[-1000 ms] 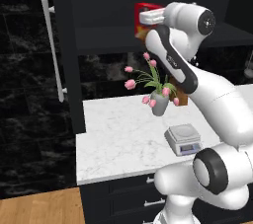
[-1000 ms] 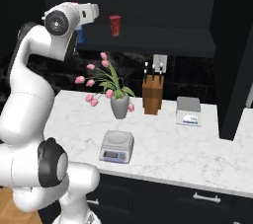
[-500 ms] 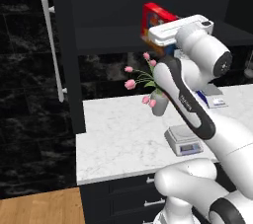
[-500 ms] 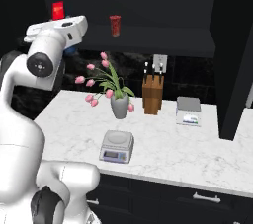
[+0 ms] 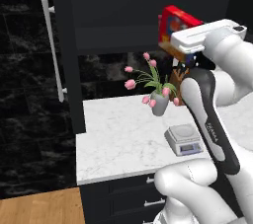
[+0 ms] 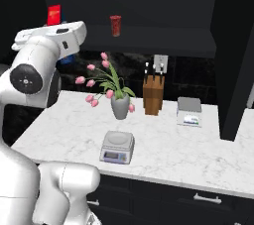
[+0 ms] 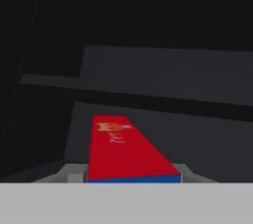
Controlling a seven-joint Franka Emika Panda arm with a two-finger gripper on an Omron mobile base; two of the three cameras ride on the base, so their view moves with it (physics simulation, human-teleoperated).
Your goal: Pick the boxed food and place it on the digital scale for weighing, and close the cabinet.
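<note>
Since a second ago, our arm has drawn its hand back and away from the open cabinet (image 5: 123,16), and the boxed food (image 5: 174,26) now sits right at the hand, high above the digital scale (image 5: 184,138). We see the red box upright, level with the cabinet shelf and just in front of it. From the hand camera, its red face (image 7: 118,146) stretches away from the gripper (image 7: 129,177), with a blue edge nearest us. We judge the fingers pressed together on the box, pinching its broad faces, though the tips themselves are hidden.

We expect the box to be light, stiff cardboard: smooth, a little slippery, and likely to dent if squeezed hard. A hold across the broad faces near the middle should keep it from tipping.

The scale sits on the white counter, in front of a vase of pink tulips (image 5: 157,97). Behind and to the right of the scale stands a wooden knife block (image 6: 153,92). Far left of the scale, the cabinet door (image 5: 29,70) stands open, its long silver handle (image 5: 54,53) vertical.
</note>
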